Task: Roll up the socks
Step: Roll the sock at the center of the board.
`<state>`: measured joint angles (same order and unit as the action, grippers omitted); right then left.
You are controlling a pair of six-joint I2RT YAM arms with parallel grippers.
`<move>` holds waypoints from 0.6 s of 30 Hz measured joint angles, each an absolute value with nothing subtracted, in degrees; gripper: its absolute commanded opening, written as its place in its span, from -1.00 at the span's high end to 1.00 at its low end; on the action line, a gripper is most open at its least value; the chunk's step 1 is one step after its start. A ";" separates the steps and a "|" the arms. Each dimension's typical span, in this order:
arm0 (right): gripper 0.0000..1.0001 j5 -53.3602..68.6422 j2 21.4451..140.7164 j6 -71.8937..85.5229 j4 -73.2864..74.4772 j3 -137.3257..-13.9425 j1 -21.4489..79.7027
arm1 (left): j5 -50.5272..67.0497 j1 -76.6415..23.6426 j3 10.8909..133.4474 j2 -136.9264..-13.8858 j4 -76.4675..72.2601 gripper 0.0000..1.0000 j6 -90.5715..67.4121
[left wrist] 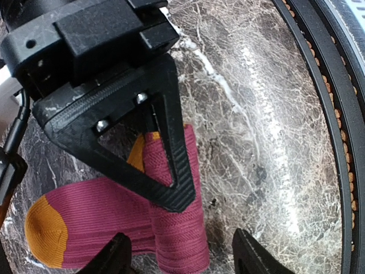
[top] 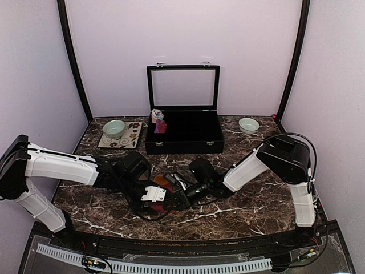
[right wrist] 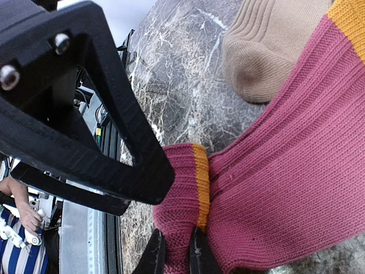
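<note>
Half-rolled maroon sock [right wrist: 296, 171] on table [left wrist: 256, 114]
L gripper [left wrist: 182, 257] jaws apart (sock roll between); R gripper [right wrist: 175, 257] pinches it; tan sock [right wrist: 268, 51] beside

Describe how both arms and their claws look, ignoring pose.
Both the left arm and right arm have white shells on their long links and black joints, with black cables looping alongside. The left claw and right claw are black, with open triangular finger frames fixed by silver screws.

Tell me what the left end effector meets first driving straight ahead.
Probably the red-maroon sock: its rolled end lies between the fingers of the open left end effector. The right end effector, pinching that sock, sits just beyond; depth unclear.
</note>
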<state>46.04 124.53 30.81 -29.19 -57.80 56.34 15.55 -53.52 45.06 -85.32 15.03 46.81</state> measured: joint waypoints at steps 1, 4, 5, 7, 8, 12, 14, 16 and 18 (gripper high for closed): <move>0.98 46.00 124.53 30.89 -29.21 -57.80 56.34 | 15.59 -53.52 45.06 -85.45 15.18 -0.20 46.76; 0.98 45.87 124.51 31.03 -29.23 -57.80 56.34 | 15.92 -53.52 45.06 -86.32 15.20 -0.07 46.61; 0.98 45.87 124.51 31.03 -29.23 -57.80 56.34 | 16.05 -53.52 45.06 -86.74 15.20 -0.02 46.48; 0.98 45.84 124.51 31.03 -29.21 -57.80 56.34 | 16.14 -53.52 45.06 -87.66 15.11 0.08 46.30; 0.98 45.84 124.51 31.03 -29.21 -57.80 56.34 | 16.16 -53.52 45.06 -88.03 15.09 0.14 46.26; 0.97 45.82 124.49 31.00 -29.21 -57.80 56.34 | 16.08 -53.52 45.06 -89.43 14.20 0.36 46.37; 0.95 45.82 124.49 30.98 -29.23 -57.78 56.34 | 15.84 -53.52 45.06 -89.91 13.32 0.50 46.33; 0.87 45.76 124.44 30.89 -29.17 -57.78 56.34 | 15.46 -53.52 45.06 -90.43 12.67 0.67 46.26; 0.79 45.39 124.20 30.70 -28.69 -57.74 56.36 | 15.31 -53.52 45.06 -90.96 12.16 0.78 46.35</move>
